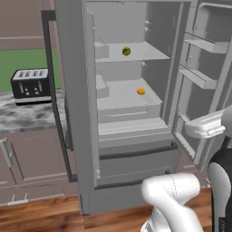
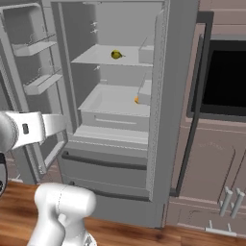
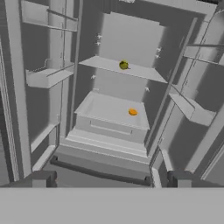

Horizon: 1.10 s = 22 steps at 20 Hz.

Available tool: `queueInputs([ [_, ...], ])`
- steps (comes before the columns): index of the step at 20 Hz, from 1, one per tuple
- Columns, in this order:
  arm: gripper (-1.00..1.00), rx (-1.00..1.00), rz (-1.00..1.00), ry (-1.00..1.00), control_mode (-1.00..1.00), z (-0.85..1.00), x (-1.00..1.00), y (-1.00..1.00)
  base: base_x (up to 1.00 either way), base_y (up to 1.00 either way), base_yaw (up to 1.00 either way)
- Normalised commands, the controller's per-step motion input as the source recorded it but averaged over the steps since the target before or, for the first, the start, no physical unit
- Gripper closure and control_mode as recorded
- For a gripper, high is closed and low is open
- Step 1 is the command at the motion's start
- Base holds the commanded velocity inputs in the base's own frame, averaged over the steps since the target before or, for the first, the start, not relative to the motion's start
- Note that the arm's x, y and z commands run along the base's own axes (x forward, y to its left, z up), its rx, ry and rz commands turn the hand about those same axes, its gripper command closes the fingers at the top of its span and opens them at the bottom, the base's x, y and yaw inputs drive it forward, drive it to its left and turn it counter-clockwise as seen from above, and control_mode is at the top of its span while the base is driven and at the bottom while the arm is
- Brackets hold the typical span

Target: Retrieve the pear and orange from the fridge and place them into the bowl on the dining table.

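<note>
The grey fridge (image 1: 131, 154) stands open in front of me, both doors swung wide. On its upper shelf sits the yellow-green pear (image 1: 126, 51) (image 2: 116, 55) (image 3: 124, 65). One shelf lower lies the orange (image 1: 141, 91) (image 3: 132, 112); from the right base view the orange (image 2: 136, 100) is half hidden by a door bin. My gripper (image 3: 113, 180) is open, its fingertips (image 3: 41, 179) wide apart with nothing between them, well short of the shelves and facing the fridge interior. The bowl and the dining table are out of view.
The left fridge door (image 1: 72, 99) with its long dark handle (image 1: 54, 95) juts toward me; the right door (image 1: 206, 68) carries bins. A black toaster (image 1: 31, 85) stands on a marbled counter (image 1: 27, 115). A dark oven (image 2: 226, 79) and brown cabinets (image 2: 211, 168) flank the fridge.
</note>
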Motion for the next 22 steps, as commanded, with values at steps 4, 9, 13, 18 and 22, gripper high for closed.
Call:
queueInputs([
  [4,-1.00,0.00,0.00,0.00,1.00,0.00,0.00,0.00,0.65,0.00,0.00],
  [9,-1.00,0.00,0.00,0.00,1.00,0.00,0.00,0.00,0.99,0.00,0.00],
  [13,-1.00,0.00,0.00,0.00,1.00,0.00,0.00,0.00,1.00,0.00,0.00],
  [18,-1.00,0.00,0.00,0.00,1.00,0.00,0.00,0.00,0.97,0.00,0.00],
  [22,-1.00,0.00,0.00,0.09,-1.00,0.00,0.21,0.00,0.34,0.00,0.00],
])
